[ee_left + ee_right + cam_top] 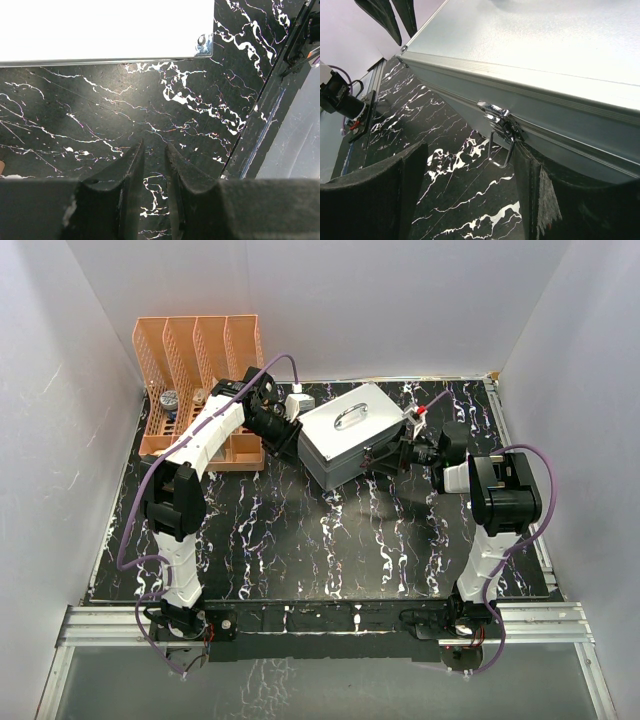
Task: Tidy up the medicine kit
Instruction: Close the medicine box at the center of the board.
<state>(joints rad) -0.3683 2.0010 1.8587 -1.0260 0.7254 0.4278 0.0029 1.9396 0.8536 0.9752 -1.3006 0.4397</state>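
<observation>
- The medicine kit (pixel 352 440) sits lid-shut and turned at an angle in the upper middle of the overhead view, on the black marbled table (pixel 300 540).
- Below the kit, the table is bare down to the arm bases. Above it, only a narrow strip separates it from the back wall.
- An orange rack (pixel 200 355) fills the upper left corner, with the left arm lying across its front.
- The left gripper (pixel 285 438) is just beside the kit's left end. In its wrist view the kit's bright bottom edge and riveted corner (pixel 202 44) run across the top, clear of the fingers (pixel 131 180).
- The left jaws stand only a narrow slit apart, with bare table showing between them and nothing held.
- The right arm folds in from the right edge, putting the right gripper (pixel 392 455) low at the kit's front side.
- In the right wrist view the jaws are spread wide and straddle a chrome latch (pixel 499 132) without gripping it. Whether the right-hand finger (pixel 555 200) touches the case cannot be told.
</observation>
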